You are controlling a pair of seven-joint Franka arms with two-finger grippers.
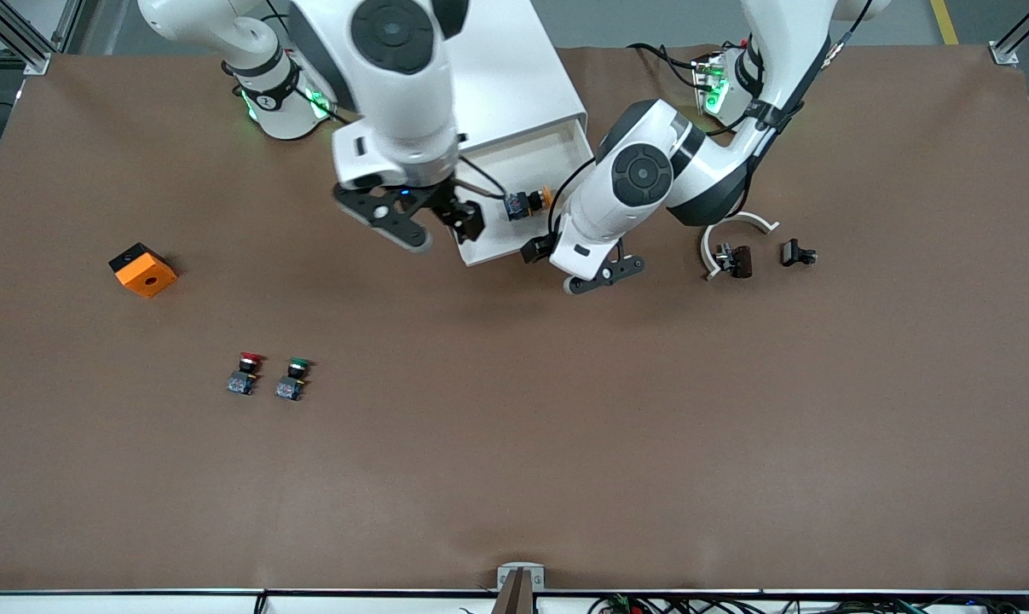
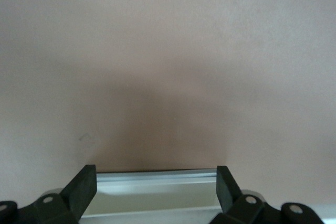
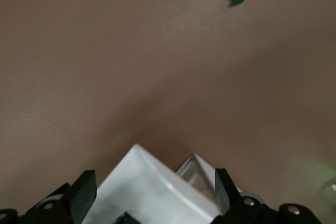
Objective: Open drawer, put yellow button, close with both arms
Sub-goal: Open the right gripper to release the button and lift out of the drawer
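Note:
The white cabinet [image 1: 514, 77] stands at the table's back, and its top drawer [image 1: 488, 249] is pulled out toward the front camera. The yellow button [image 1: 527, 205] lies on its side inside the drawer. My right gripper [image 1: 433, 223] hangs open over the drawer's front corner toward the right arm's end. In the right wrist view that drawer corner [image 3: 152, 182] shows between the fingers [image 3: 84, 192]. My left gripper [image 1: 604, 275] is open at the drawer's front edge, toward the left arm's end. The drawer front [image 2: 157, 192] lies between its fingers [image 2: 226, 187] in the left wrist view.
An orange box [image 1: 143, 269] with a hole sits toward the right arm's end. A red-capped switch [image 1: 246, 373] and a green-capped switch [image 1: 292, 379] stand nearer the front camera. Toward the left arm's end lie a white curved piece [image 1: 736, 228], a dark part [image 1: 736, 260] and a small black part [image 1: 797, 253].

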